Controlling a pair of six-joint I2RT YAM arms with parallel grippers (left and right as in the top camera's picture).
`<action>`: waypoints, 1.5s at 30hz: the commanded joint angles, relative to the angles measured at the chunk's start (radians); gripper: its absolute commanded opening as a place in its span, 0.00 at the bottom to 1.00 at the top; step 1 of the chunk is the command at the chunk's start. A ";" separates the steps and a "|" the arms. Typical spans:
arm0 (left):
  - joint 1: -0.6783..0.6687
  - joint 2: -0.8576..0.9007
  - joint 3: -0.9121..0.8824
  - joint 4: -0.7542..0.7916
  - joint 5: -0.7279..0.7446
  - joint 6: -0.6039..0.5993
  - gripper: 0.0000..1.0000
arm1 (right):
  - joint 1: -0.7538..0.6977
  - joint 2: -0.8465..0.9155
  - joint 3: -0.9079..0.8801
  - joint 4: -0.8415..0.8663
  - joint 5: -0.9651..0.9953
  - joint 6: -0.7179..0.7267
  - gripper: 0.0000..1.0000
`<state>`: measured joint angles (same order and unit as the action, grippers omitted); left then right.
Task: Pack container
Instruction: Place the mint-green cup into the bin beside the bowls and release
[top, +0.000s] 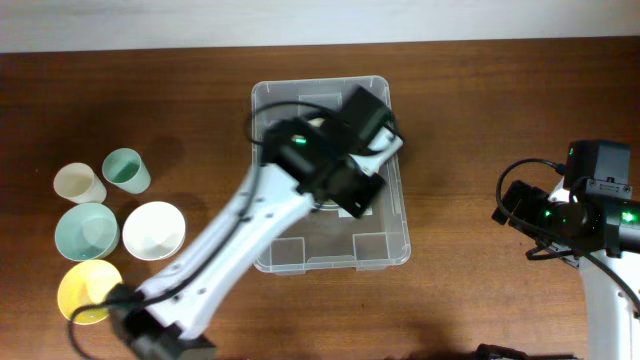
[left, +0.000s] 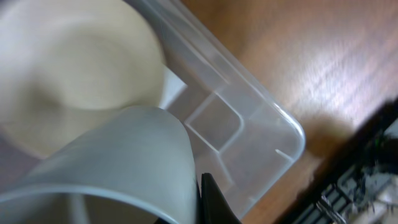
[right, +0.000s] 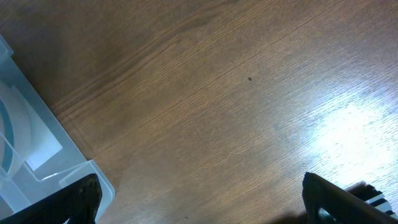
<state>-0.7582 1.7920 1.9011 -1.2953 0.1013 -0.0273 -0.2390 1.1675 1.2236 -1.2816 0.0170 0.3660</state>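
The container (top: 392, 235) is a large clear plastic tub in the middle of the table. My left gripper (top: 350, 170) hangs over its inside. In the left wrist view the left gripper (left: 202, 202) is shut on a pale grey-white cup (left: 124, 162), with one black finger pressed against the cup's wall. A cream bowl (left: 74, 68) lies in the container (left: 273, 130) behind the cup. My right gripper (top: 510, 205) is open and empty over bare table to the right of the container; its fingers (right: 205, 205) are wide apart, and a container corner (right: 37, 155) shows at the left.
At the left of the table stand a cream cup (top: 78, 183), a teal cup (top: 126, 170), a pale teal bowl (top: 86, 231), a white bowl (top: 153, 230) and a yellow bowl (top: 88, 292). The left arm crosses from the front left to the container.
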 joint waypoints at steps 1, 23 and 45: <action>-0.049 0.099 -0.003 -0.023 0.023 -0.003 0.01 | -0.003 -0.014 -0.003 -0.001 -0.005 0.005 0.99; -0.084 0.345 -0.004 -0.005 0.067 -0.003 0.24 | -0.003 -0.014 -0.003 0.000 -0.005 0.005 0.99; 0.453 0.092 0.422 -0.240 -0.248 -0.027 0.68 | -0.003 -0.014 -0.003 -0.002 0.025 -0.019 0.99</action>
<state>-0.4843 1.9167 2.3119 -1.5200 -0.1032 -0.0242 -0.2390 1.1675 1.2236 -1.2816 0.0257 0.3580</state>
